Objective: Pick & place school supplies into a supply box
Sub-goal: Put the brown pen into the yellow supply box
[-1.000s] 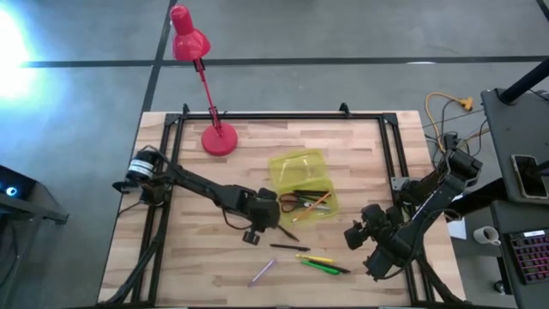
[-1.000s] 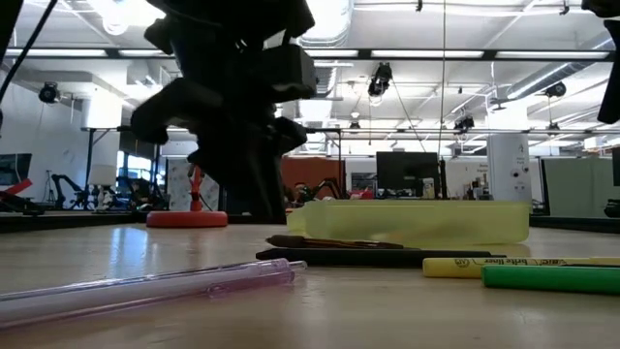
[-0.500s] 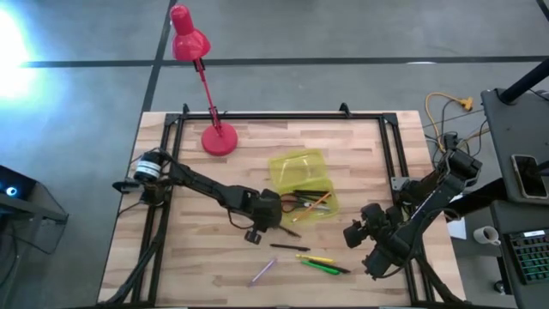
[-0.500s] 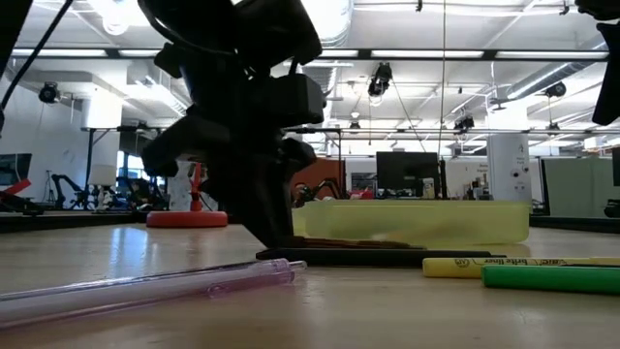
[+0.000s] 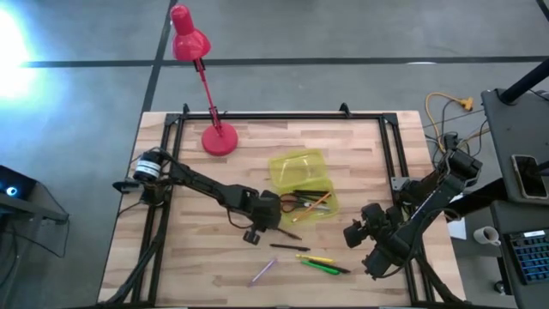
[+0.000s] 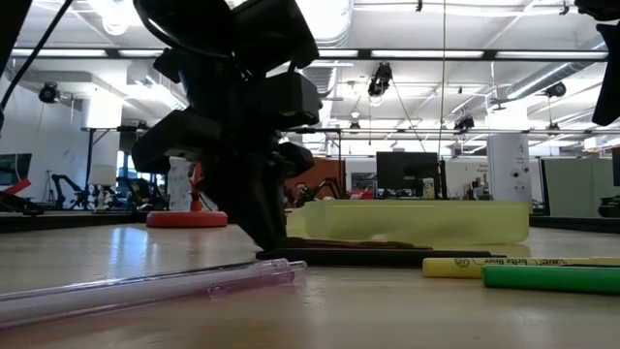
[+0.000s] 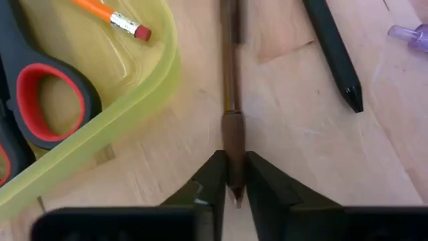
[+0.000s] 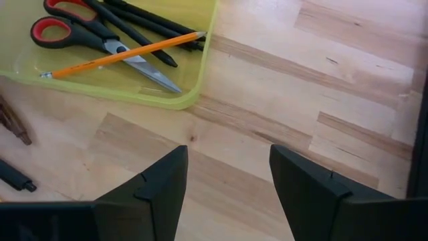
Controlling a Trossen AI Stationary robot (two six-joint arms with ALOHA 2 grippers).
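Note:
The supply box (image 5: 302,184) is a yellow-green tray at mid-table. It holds red-handled scissors (image 8: 73,30), an orange pencil (image 8: 120,55) and black pens. A brown pen (image 7: 231,80) lies on the wood just off the box's near wall. My left gripper (image 7: 234,182) has come down over that pen's end and is shut on it. It also shows as the left gripper (image 5: 273,215) from above. A black pen (image 5: 290,247), a yellow marker (image 5: 313,257), a green marker (image 5: 326,268) and a purple pen (image 5: 262,272) lie nearer the front edge. My right gripper (image 8: 227,181) hangs open at the right, above bare wood. My left gripper pinches the brown pen between its two fingers at the thicker section by the pen's pointed end (image 7: 234,140). The fingers slant steeply down from above, one on each side of the shaft. The pen lies flat on the table and runs away from the fingers alongside the box wall.
A red desk lamp (image 5: 219,137) stands at the back left of the table. A black metal frame (image 5: 283,116) runs around the tabletop's edges. Bare wood lies to the right of the box, below my right gripper.
My left gripper has sunk toward the table, down to the brown pen beside the box. The pen and the other supplies lie where they were.

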